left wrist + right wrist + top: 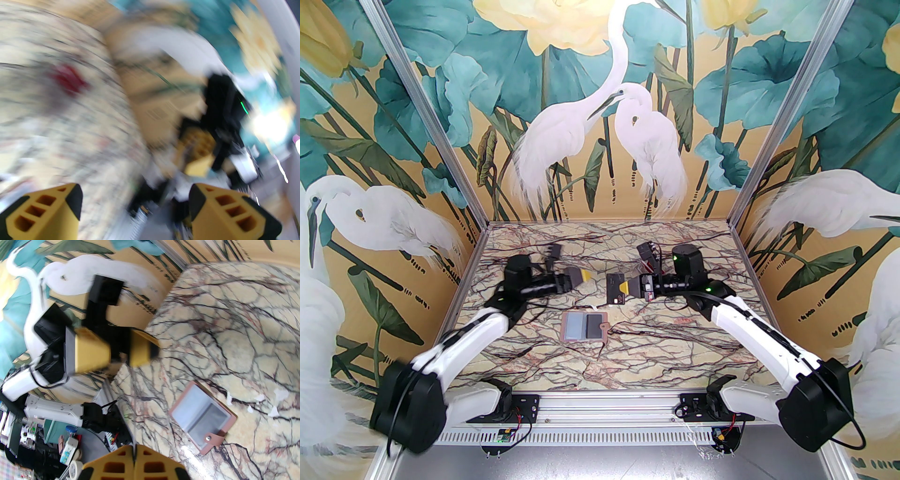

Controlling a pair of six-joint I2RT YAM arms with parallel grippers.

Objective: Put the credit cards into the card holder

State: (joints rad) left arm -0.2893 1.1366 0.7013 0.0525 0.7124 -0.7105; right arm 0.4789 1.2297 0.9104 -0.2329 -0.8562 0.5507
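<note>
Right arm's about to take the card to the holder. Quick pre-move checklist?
1. Right gripper shut on the black card: ok.
2. Left gripper open, with a gap to the card in the top view: ok.
3. Card holder lying open on the table, sleeves facing up: ok.
4. Pale sleeve looks free; the dark one beside it seems filled: ok.
5. Card squared to the sleeve opening: cannot tell; the right wrist view shows the card edge-on.
</note>
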